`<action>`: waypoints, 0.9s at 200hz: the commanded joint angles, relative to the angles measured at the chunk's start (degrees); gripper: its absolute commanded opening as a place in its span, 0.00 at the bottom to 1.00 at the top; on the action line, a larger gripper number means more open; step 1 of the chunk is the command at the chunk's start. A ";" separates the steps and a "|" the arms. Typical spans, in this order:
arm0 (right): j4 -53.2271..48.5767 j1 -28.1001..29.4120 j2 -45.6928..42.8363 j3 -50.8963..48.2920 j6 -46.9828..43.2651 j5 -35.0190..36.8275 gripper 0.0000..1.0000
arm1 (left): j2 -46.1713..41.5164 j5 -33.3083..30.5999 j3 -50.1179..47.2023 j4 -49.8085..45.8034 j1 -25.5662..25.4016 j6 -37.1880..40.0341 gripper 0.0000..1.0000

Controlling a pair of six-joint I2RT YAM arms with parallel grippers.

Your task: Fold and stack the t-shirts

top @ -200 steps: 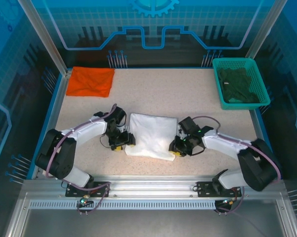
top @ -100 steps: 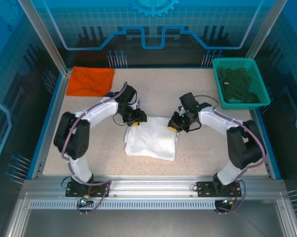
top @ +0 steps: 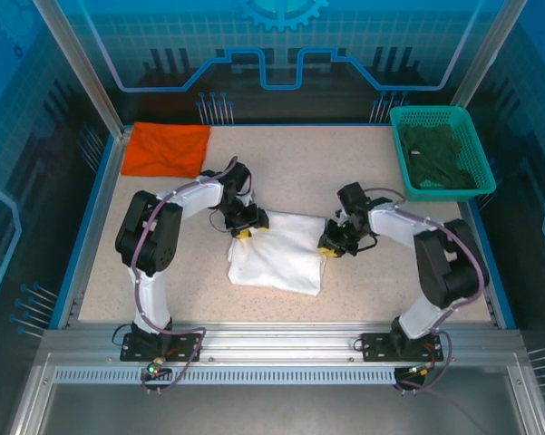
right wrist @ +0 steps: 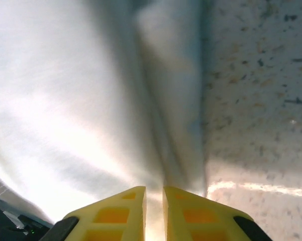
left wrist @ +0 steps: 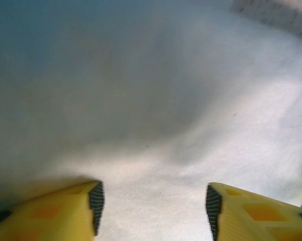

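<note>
1. Worktop [top: 290, 172]: speckled beige with a blue border. Its near edge is cut off by a metal rail and the two arm bases.

2. White t-shirt [top: 277, 258]: folded into a rough rectangle at the middle of the worktop, lying flat between the two arms. Its far-left corner is covered by the left arm's head and its far-right edge by the right arm's head. Both wrist views show it as blurred pale cloth, part in shadow and part in glare, with only part of the outline in view.

3. Orange t-shirt [top: 168, 149]: folded and lying in the far-left corner of the worktop, apart from the white t-shirt but right beside the left arm.

4. Basket [top: 426, 111]: green mesh at the far-right corner. It holds crumpled dark green cloth [top: 440, 154], and what kind of garment this is cannot be told.

5. Left gripper [left wrist: 154, 208]: at the far-left corner of the white t-shirt. Its jaws are spread, and the cloth lies smooth below and between them with nothing pinched.

6. Right gripper [right wrist: 154, 193]: at the far-right edge of the white t-shirt, with bare worktop just beside it. Its jaws are pressed almost together on a raised ridge of the white cloth that runs down into the slit between them. Glare washes out the point of contact
</note>
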 commanded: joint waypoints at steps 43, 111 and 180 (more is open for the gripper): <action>1.97 6.85 -0.26 -1.91 4.31 0.57 0.15 | -11.15 6.83 -4.35 0.39 -2.84 -1.17 0.59; 3.47 3.85 6.00 -5.96 1.54 -0.34 0.15 | -8.95 -0.67 -17.82 4.99 -2.61 -3.05 0.57; 3.80 2.19 -18.33 -11.12 1.07 1.04 0.35 | -16.47 2.43 -5.48 -3.45 -0.31 -2.18 0.80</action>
